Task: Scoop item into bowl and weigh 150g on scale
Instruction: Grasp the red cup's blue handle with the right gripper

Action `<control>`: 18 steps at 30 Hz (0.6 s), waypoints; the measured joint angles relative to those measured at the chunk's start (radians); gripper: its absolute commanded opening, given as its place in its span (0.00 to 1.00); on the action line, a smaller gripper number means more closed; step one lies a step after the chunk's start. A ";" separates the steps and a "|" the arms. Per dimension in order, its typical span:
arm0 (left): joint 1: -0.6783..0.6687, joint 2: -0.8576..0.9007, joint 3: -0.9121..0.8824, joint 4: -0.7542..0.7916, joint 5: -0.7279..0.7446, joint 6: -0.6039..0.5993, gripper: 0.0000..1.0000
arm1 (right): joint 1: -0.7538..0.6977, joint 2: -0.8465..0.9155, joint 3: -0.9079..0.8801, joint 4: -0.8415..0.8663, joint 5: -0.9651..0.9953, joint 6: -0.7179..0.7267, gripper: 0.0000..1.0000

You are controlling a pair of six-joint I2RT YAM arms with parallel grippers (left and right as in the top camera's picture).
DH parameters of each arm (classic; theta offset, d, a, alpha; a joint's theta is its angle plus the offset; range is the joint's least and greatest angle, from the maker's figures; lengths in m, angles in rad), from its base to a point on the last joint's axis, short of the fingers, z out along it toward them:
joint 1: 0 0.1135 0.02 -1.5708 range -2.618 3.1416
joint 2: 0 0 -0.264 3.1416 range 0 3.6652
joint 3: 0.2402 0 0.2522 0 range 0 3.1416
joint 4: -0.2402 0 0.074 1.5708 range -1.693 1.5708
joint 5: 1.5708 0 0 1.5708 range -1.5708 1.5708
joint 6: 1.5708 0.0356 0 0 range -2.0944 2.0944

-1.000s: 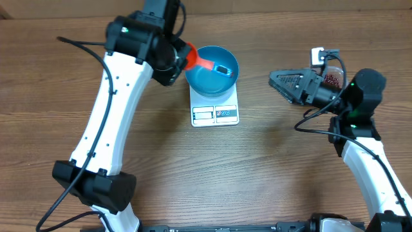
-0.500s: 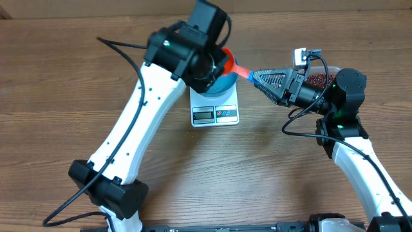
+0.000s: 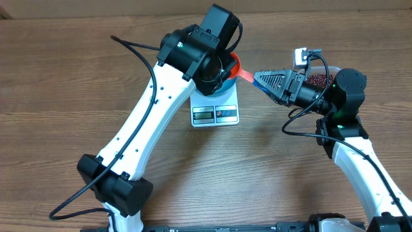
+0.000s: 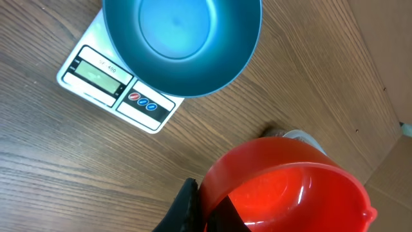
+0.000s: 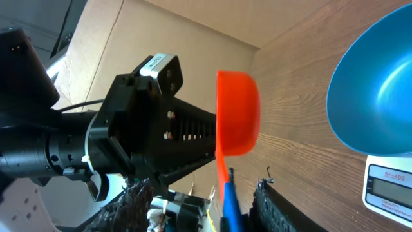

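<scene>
Fingers of the right gripper [image 5: 207,201] stand apart, flanking the scoop [image 5: 238,113] handle, likely for a handover; beyond, the left gripper [image 5: 212,138] clamps its cup. The bowl [image 4: 193,77] sits empty on the scale [image 4: 96,71], while the beans [image 3: 317,80] lie behind the right gripper.

This is a robotics lab bench, not a kitchen. Two white robot arms with black joints, the left arm [image 3: 145,122] and the right arm [image 3: 370,169], rise from the near edge of a bare wood-grain surface [image 3: 58,96]. Loose black cables [image 3: 136,46] run along them in the open. Plain brown cardboard [image 5: 161,29] stands as a rough wall just beyond the surface. The few household goods are a small white scale [image 3: 215,115], a blue bowl [image 4: 180,38] and a red scoop [image 4: 283,190]. They sit together at the far middle, with wrist cameras looking down on them.
</scene>
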 measured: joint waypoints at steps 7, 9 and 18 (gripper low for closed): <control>0.000 0.004 0.000 0.019 0.000 -0.002 0.04 | 0.000 0.000 0.000 0.000 0.008 -0.001 0.33; 0.000 0.004 0.000 0.019 0.001 -0.002 0.04 | 0.000 0.000 0.000 -0.003 0.010 -0.002 0.28; 0.000 0.004 0.000 0.023 -0.001 -0.003 0.05 | 0.000 0.000 0.000 -0.011 0.021 0.002 0.04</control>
